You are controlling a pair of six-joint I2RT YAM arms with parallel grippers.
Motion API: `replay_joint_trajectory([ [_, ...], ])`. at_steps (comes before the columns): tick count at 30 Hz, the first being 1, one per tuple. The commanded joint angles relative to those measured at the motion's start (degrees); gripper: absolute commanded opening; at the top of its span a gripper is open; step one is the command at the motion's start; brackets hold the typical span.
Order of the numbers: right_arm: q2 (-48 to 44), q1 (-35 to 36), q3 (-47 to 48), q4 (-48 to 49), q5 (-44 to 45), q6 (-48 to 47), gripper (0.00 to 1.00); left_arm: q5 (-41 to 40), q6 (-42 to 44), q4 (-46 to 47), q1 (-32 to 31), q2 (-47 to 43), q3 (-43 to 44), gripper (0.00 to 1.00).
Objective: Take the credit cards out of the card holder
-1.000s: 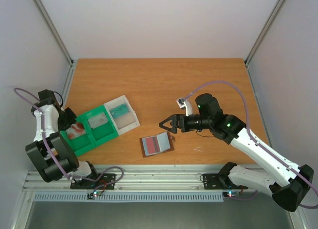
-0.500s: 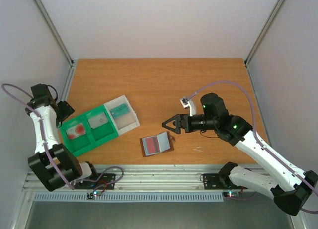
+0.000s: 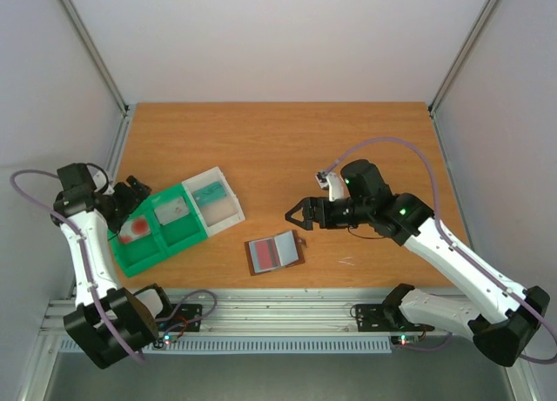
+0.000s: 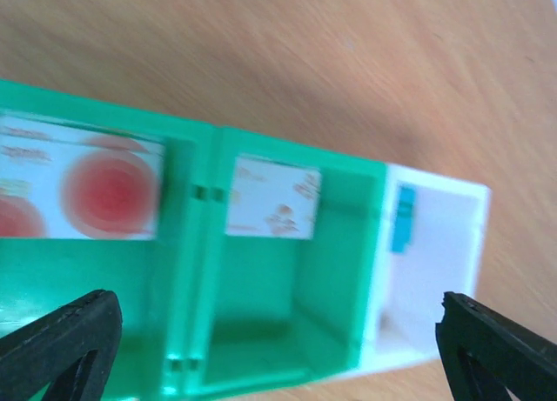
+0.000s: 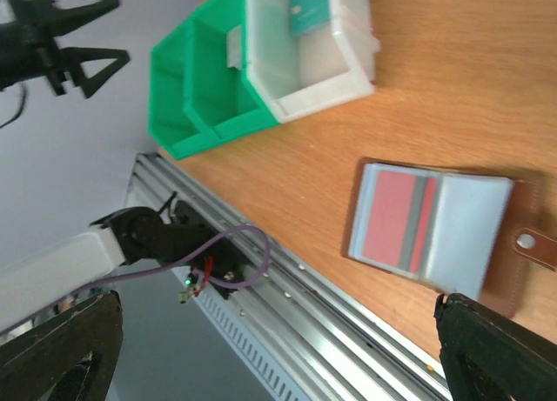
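Two cards [image 4: 78,188] lie in the green tray [image 4: 287,323], below the left gripper [image 3: 137,192], which gapes wide and empty. The holder [image 3: 274,252] lies open on the table [image 3: 261,140] near the front edge, with a red card [image 5: 396,225] in one pocket. The right gripper [image 3: 296,213] hangs beside it, spread and empty. I'd say that card is left.

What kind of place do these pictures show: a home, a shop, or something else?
Most likely a robot test cell in a laboratory. The left arm and right arm are bolted to an aluminium rail at the edge of a wooden table, and plain white panels enclose it on three sides.
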Motion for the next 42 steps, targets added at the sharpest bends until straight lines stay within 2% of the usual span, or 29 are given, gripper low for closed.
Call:
replay_joint_trajectory([
  [1, 4.1, -0.4, 3.8, -8.1, 5.5, -1.9, 0.98, 17.2, -1.4, 3.9, -0.2, -2.8, -2.8, 0.98],
  [5, 7.6, -0.4, 4.9, -11.6, 8.2, -3.6, 0.99, 21.4, -3.1, 4.7, -3.7, -6.8, -5.3, 0.94],
  [10, 9.0, -0.3, 3.2, -11.2, 10.3, -5.5, 0.98, 24.8, -3.3, 2.7, -8.6, -9.6, -6.4, 0.88],
  [12, 10.0, -0.3, 2.1, -9.9, 10.3, -5.5, 0.94, 25.0, -3.9, 2.3, -10.1, -11.6, -6.7, 0.84],
  [14, 11.1, -0.3, 0.1, -7.1, 8.5, -4.9, 0.87, 24.2, -4.6, 2.3, -11.6, -14.2, -7.5, 0.84],
  [17, 14.3, 0.1, -1.7, -2.7, 5.4, -3.5, 0.64, 23.8, -4.5, 1.0, -13.8, -16.0, -8.8, 0.84],
  [20, 17.4, 1.3, -1.8, -1.8, 7.9, -3.2, 0.42, 24.1, -2.8, -1.5, -16.7, -15.0, -9.0, 0.84],
  [23, 19.6, 1.4, -2.9, -0.4, 10.2, -2.7, 0.31, 21.9, -3.5, -0.9, -21.3, -15.7, -9.0, 0.83],
  [30, 23.8, 1.4, -5.5, 4.1, 10.4, -2.6, 0.27, 18.5, -10.1, 3.7, -30.0, -18.0, -11.7, 0.83],
  [38, 28.8, 1.8, -9.8, 10.4, 8.8, -0.7, 0.26, 12.1, -17.1, 10.0, -43.7, -17.9, -14.8, 0.83],
  [42, 30.5, 2.3, -12.3, 13.3, 7.4, 0.0, 0.26, 6.1, -20.8, 13.5, -52.1, -16.5, -17.6, 0.83],
])
